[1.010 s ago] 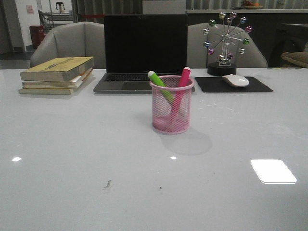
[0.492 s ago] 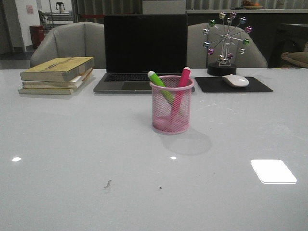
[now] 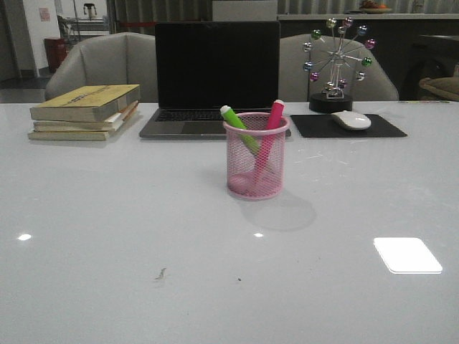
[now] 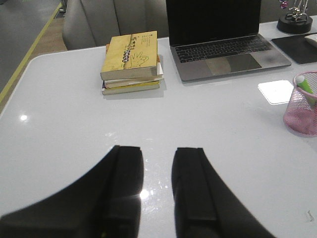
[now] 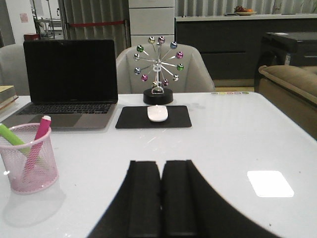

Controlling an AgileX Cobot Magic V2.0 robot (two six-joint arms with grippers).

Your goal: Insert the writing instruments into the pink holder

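- Nothing has moved since the earlier frames.
- Left gripper (image 4: 157,198) is parted and empty; right gripper (image 5: 161,198) is closed and empty, both well short of the holder (image 3: 256,155).
- Green marker (image 3: 238,126) leans left and pink marker (image 3: 269,129) leans right inside it; right arm looks nearer.

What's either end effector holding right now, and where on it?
Nothing. Left end effector is open and empty, right is shut on nothing. Both markers, green and pink, sit in the holder.
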